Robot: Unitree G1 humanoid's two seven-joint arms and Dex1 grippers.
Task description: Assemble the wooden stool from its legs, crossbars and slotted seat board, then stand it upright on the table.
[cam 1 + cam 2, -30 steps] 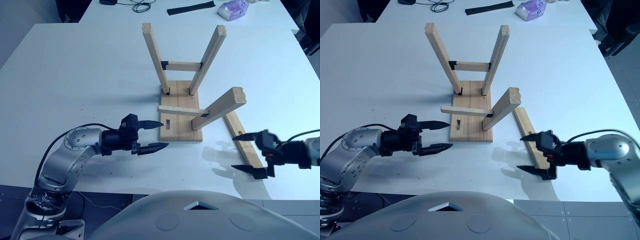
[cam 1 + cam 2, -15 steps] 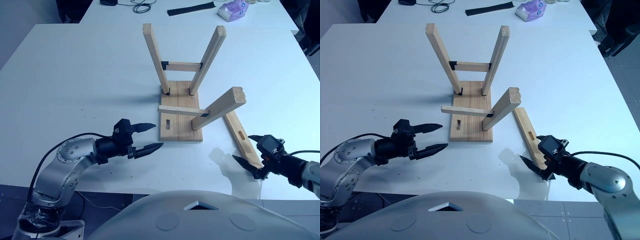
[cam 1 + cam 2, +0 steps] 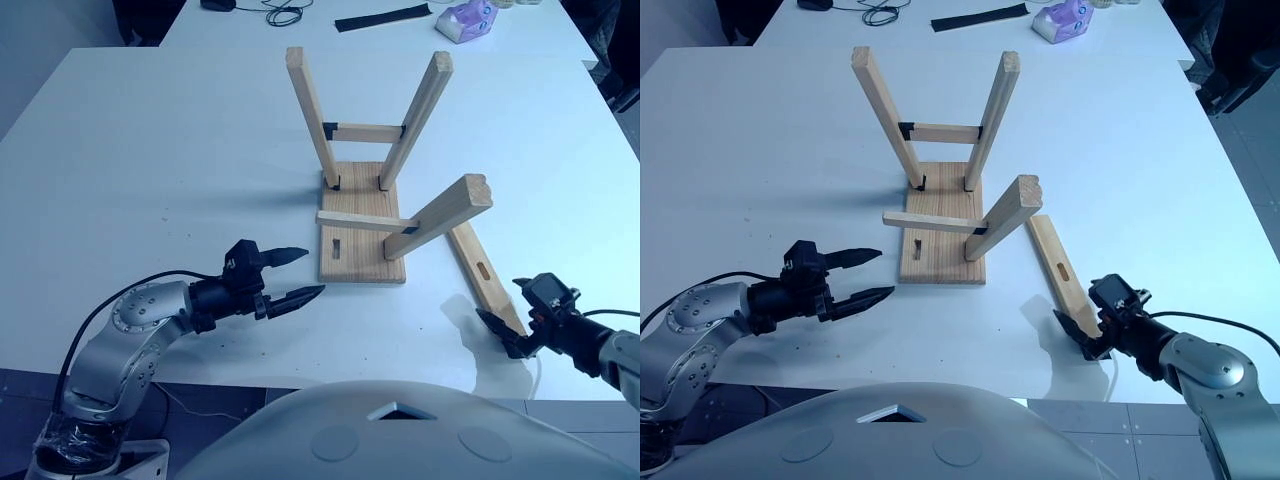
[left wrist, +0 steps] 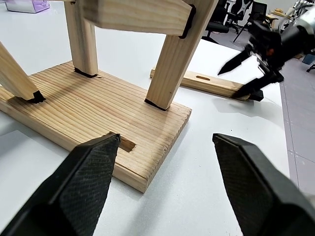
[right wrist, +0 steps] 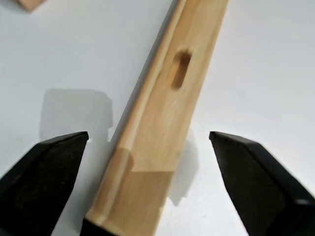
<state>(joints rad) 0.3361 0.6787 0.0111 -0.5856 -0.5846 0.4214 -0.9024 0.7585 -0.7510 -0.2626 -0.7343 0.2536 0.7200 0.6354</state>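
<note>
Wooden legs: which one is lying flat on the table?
The slotted leg right of the seat board, by the right pincer; the others stand on it.

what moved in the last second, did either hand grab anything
The right hand drew back toward the robot and sank to the near end of the loose leg, fingers open on either side of it, not gripping. The left hand pulled back a little from the seat board, open. Nothing was grasped or let go; the leg and board stayed put.
</note>
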